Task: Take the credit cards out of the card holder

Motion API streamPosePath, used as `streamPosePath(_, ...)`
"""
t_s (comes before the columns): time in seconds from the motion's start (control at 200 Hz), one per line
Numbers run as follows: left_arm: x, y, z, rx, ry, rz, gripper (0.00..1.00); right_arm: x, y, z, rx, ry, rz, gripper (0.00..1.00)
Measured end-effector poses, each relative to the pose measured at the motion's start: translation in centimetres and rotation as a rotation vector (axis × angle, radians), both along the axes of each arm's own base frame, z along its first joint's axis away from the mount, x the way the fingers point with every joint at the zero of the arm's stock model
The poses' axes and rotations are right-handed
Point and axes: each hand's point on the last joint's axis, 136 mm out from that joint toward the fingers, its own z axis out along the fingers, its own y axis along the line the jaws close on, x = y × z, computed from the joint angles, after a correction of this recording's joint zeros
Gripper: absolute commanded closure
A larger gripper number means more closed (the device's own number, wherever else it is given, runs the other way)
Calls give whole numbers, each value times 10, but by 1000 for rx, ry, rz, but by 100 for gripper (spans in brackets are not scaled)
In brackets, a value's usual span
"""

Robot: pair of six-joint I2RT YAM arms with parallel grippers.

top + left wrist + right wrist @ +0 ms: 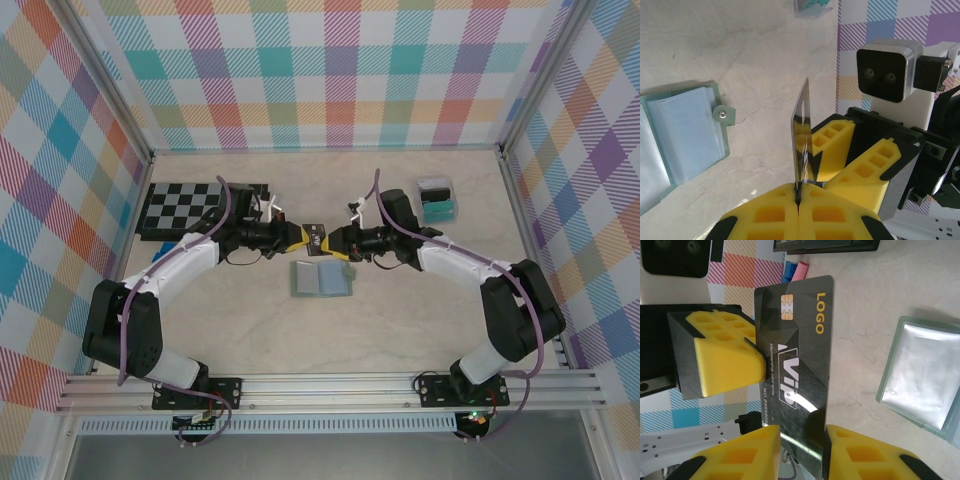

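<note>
A black credit card (795, 340) with a gold chip, "LOGO" and "VIP" print hangs above the table between both arms. My left gripper (798, 197) is shut on its end, and the card (801, 135) stands edge-on out of the closed tips. My right gripper (802, 450) faces it with jaws apart. The card's other end lies across that gap, partly behind one finger and against the other. In the top view both grippers, left (305, 238) and right (335, 242), meet at the card (318, 240). The sage-green card holder (322, 279) lies open just below them, its clear pockets (922, 375) showing.
A chessboard (185, 205) lies at the back left. A clear box with teal contents (436, 198) sits at the back right. Blue and pink blocks (795, 271) lie near the board. Plaid walls close in three sides.
</note>
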Motion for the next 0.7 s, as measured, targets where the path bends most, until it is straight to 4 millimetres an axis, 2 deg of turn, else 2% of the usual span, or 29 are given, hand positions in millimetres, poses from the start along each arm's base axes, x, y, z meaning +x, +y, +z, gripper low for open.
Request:
streamPosePath(0.255, 3, 0, 2, -9, -11, 7, 100, 2, 0, 3, 15, 16, -8, 80)
streamPosePath(0.375, 2, 1, 0, -5, -6, 12, 100, 2, -1, 2, 15, 31, -15, 96)
streamPosePath(0.405, 3, 2, -1, 2, -5, 17, 95, 2, -1, 3, 17, 37, -15, 100)
streamPosePath(0.535, 0, 10, -12, 63, 7, 40, 66, 3, 0, 6, 18, 47, -19, 100)
streamPosePath(0.7, -3, 35, -38, 245, 45, 118, 27, 13, -6, 4, -40, 74, -82, 100)
